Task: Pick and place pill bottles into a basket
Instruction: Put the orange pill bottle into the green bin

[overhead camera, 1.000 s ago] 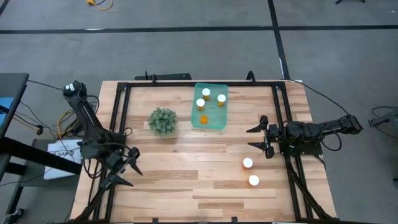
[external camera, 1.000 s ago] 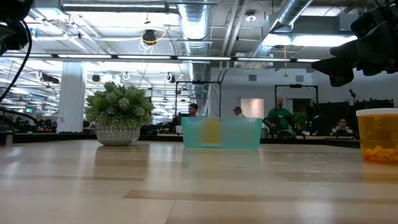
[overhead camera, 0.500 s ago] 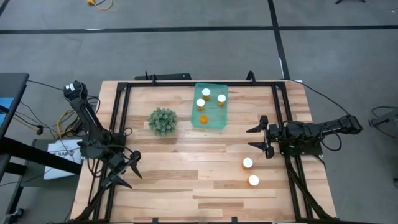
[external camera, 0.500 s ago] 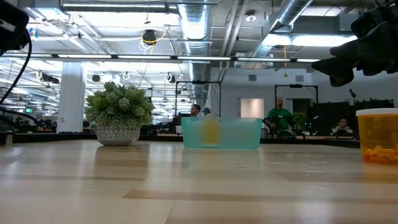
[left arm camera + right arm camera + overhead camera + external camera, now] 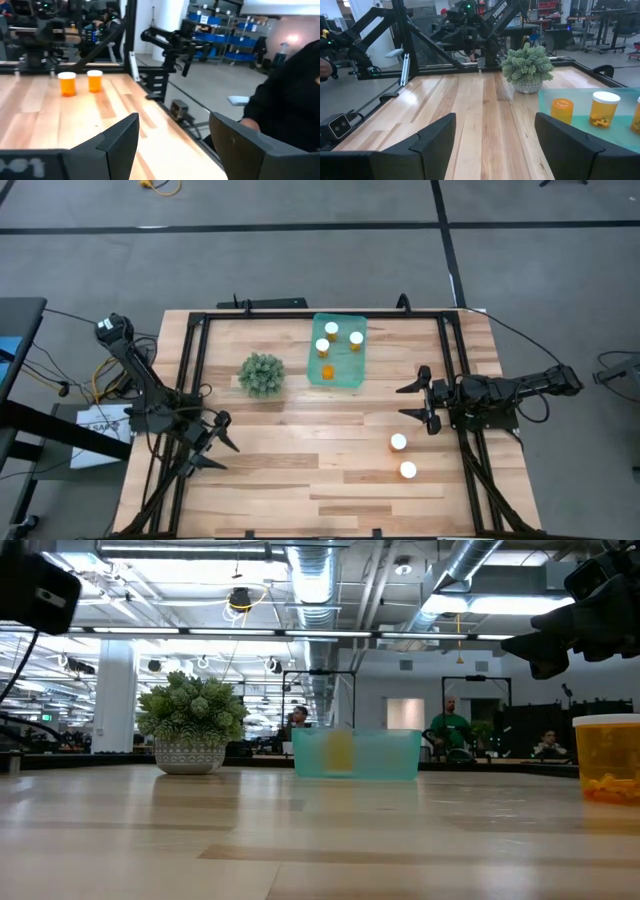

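The teal basket (image 5: 337,352) stands at the table's far middle. It holds three white-capped pill bottles (image 5: 331,330) and one orange bottle with no white cap showing (image 5: 326,370). The basket also shows in the right wrist view (image 5: 590,120) and the low view (image 5: 357,753). Two more bottles (image 5: 398,442) (image 5: 408,470) stand on their bases at the near right; they also show in the left wrist view (image 5: 67,83). My right gripper (image 5: 402,403) is open and empty, just beyond those two, toward the far edge. My left gripper (image 5: 220,450) is open and empty at the near left.
A green potted plant (image 5: 262,374) stands left of the basket. A black frame (image 5: 192,360) runs along the table's left, far and right sides. People show in the room behind the table (image 5: 450,730).
My left gripper has shifted a little toward the table's right, still open. The bottles, the basket and my right arm have kept still.
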You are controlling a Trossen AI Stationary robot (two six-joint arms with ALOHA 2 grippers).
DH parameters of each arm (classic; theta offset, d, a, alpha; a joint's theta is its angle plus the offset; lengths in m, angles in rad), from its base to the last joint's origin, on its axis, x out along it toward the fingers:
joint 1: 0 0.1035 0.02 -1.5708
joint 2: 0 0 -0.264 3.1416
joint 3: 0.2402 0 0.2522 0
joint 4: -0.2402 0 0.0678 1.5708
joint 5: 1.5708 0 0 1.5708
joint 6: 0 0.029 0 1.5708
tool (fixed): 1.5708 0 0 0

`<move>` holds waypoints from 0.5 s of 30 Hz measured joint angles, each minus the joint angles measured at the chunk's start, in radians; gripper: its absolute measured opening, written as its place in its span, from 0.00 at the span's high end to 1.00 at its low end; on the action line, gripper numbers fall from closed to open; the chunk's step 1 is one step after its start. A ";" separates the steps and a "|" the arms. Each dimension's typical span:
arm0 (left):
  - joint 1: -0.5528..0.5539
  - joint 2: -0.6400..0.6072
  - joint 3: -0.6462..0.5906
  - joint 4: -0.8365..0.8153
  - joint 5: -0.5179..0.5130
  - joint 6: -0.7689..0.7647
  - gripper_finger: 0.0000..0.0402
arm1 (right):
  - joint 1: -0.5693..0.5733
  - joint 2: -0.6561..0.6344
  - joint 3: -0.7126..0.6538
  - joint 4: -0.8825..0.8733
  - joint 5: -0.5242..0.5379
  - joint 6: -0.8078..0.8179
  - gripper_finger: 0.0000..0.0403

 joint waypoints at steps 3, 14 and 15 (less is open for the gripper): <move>0.102 -0.014 0.000 -0.005 0.092 0.003 0.43 | 0.000 0.000 0.000 0.000 0.000 0.000 0.34; 0.494 -0.055 -0.002 -0.038 0.435 0.045 0.43 | 0.000 0.000 0.000 0.000 0.000 0.000 0.34; 0.524 -0.059 -0.002 -0.045 0.454 0.046 0.43 | 0.000 0.000 0.000 0.000 0.000 0.000 0.34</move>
